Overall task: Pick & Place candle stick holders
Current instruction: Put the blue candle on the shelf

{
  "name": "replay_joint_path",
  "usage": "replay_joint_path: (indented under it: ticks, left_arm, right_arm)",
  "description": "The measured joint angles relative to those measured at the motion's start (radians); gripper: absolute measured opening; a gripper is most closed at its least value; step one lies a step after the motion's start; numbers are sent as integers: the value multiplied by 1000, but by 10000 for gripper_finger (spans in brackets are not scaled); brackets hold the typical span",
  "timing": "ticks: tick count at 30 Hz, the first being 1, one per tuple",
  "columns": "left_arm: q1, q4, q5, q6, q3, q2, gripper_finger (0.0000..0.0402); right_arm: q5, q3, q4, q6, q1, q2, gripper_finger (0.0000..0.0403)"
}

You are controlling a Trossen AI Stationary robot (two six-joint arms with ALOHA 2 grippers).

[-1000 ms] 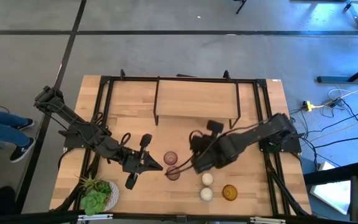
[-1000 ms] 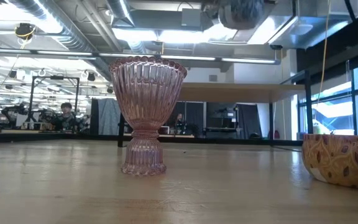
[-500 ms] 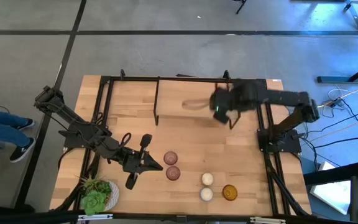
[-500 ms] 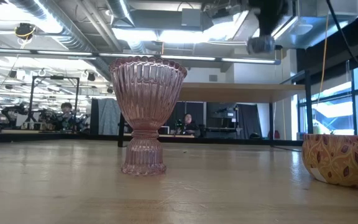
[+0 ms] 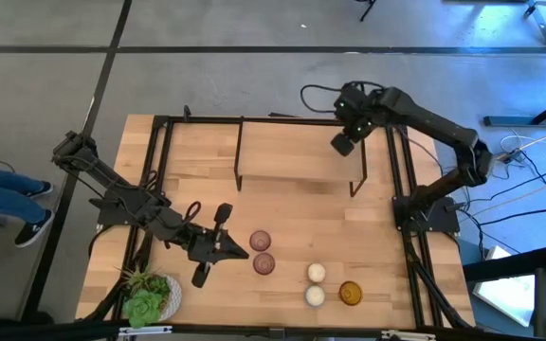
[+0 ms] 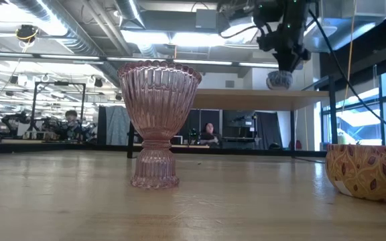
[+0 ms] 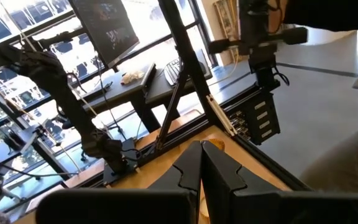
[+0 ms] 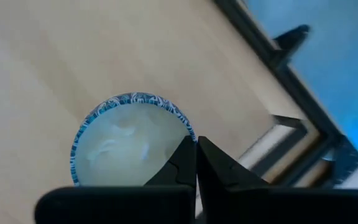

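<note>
My right gripper [image 5: 346,138] is high over the right end of the raised wooden shelf [image 5: 292,152] at the table's far side, shut on a whitish cup with a blue patterned rim [image 8: 126,146]. In the low view the cup [image 6: 279,80] hangs in the air above the shelf. Two pinkish-purple holders [image 5: 260,241] [image 5: 264,264], two cream ones [image 5: 317,273] [image 5: 314,295] and an amber one [image 5: 350,294] stand on their bases on the table's near part. My left gripper [image 5: 233,252] is shut and empty just left of the pink holders. My right gripper holds the cup by its blue rim [image 8: 180,126], at one spot on the rim's edge, its two fingers closed together there. The fingers point down from above. The cup hangs below them, lifted clear of shelf and table, its mouth toward the wrist camera.
A leafy green plant in a white pot [image 5: 150,298] stands at the near left corner. A black frame [image 5: 164,128] runs around the table. In the low view the pink ribbed holder [image 6: 158,124] stands close, the amber one [image 6: 364,171] at the right.
My right gripper has swung up from beside the pink holders near the table's middle toward the far edge and the right, and now hangs over the shelf's right end with the cup. The holders on the table have stayed put.
</note>
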Motion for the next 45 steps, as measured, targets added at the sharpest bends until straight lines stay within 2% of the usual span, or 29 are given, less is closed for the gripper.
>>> replay_joint_path:
  ticks: [5, 9, 14, 19, 27, 37, 45]
  left_arm:
    - [0, -8, 0, 6, 0, 0, 4]
    - [0, -8, 0, 7, 0, 0, 4]
    - [0, -8, 0, 7, 0, 0, 4]
    - [0, -8, 0, 8, 0, 0, 4]
    - [0, -8, 0, 8, 0, 0, 4]
    - [0, -8, -1, 8, 0, 0, 4]
    - [0, -9, -1, 5, 0, 0, 4]
  right_arm:
    - [78, 0, 16, 29, -27, 1, 0]
    - [84, 0, 28, 68, -29, 1, 0]
    - [70, 0, 29, 222, -49, 1, 0]
    - [84, 0, 27, 288, -70, 17, 0]
    - [59, 2, 19, 267, -90, 114, 0]
    - [87, 4, 28, 255, -91, 124, 4]
    - [79, -1, 4, 263, -91, 128, 55]
